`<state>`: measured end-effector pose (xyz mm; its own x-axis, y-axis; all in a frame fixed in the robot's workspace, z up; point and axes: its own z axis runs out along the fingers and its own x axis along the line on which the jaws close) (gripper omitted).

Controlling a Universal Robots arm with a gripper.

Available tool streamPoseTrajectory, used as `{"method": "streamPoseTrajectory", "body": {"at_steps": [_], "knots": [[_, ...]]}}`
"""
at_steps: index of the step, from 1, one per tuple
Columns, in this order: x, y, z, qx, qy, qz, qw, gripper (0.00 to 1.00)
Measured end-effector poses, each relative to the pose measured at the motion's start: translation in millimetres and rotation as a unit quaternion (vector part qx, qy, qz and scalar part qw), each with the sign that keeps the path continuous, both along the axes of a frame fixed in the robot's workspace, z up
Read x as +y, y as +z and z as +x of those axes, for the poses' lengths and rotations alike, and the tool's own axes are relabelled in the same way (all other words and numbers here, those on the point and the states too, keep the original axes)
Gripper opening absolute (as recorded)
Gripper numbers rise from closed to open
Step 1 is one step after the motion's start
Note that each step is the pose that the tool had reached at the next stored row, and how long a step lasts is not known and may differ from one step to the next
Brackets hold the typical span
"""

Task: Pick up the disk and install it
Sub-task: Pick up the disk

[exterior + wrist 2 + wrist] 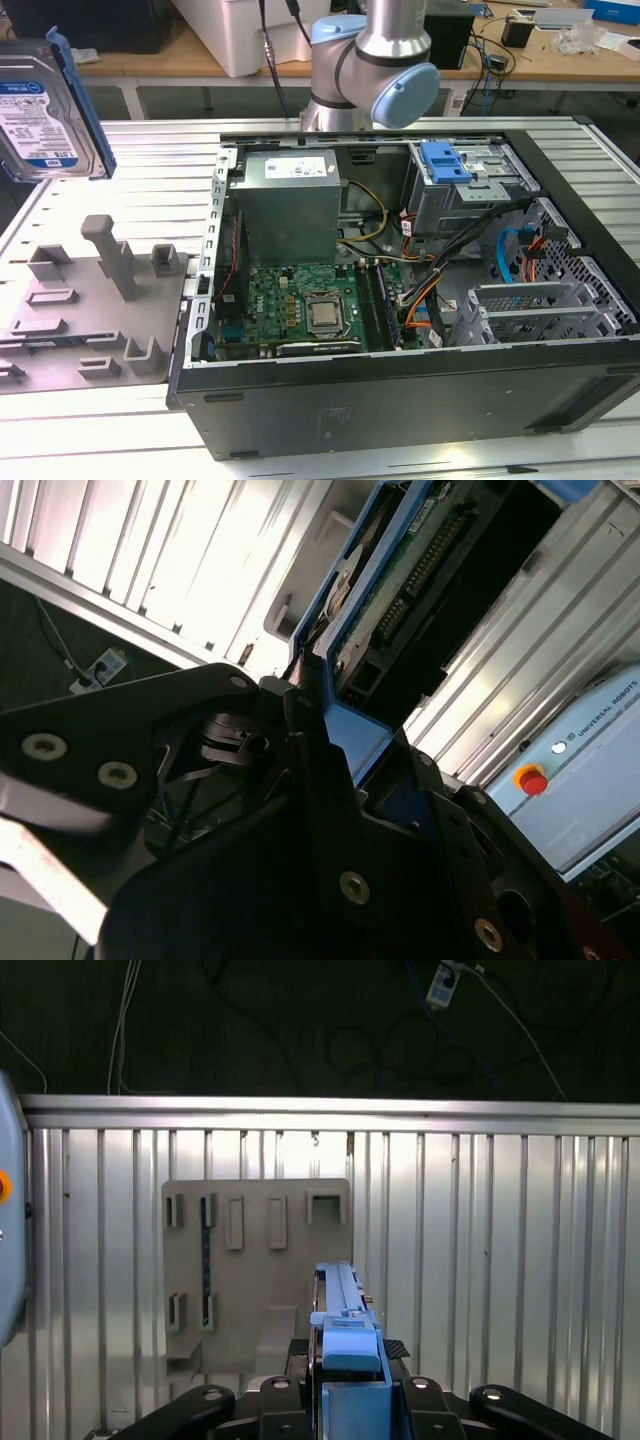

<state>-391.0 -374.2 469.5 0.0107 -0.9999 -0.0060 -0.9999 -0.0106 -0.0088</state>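
The gripper [320,720] has its fingers clamped on the blue carrier of the disk [400,590], holding it edge-up in the air over the slatted metal table [150,150], above its edge at the exterior view's left. Directly beneath the disk in the first wrist view lies a grey fixture plate [255,1270]. The open computer case [400,300] sits just beside that plate, toward the exterior view's right.

The open computer case [400,400] lies on the surface [150,160]. A holder plate [90,310] lies on the surface too, at the exterior view's left of the case. The disk [45,115] is up in the air over that side. The arm [370,60] stands behind the case.
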Motion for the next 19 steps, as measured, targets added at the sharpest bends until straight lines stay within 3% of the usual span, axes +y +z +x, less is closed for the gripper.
{"method": "streamPoseTrajectory", "body": {"at_steps": [19], "knots": [[-25.0, 14.6, 44.9, 0.0000, 0.000, 0.0001, 1.0000, 0.37]]}}
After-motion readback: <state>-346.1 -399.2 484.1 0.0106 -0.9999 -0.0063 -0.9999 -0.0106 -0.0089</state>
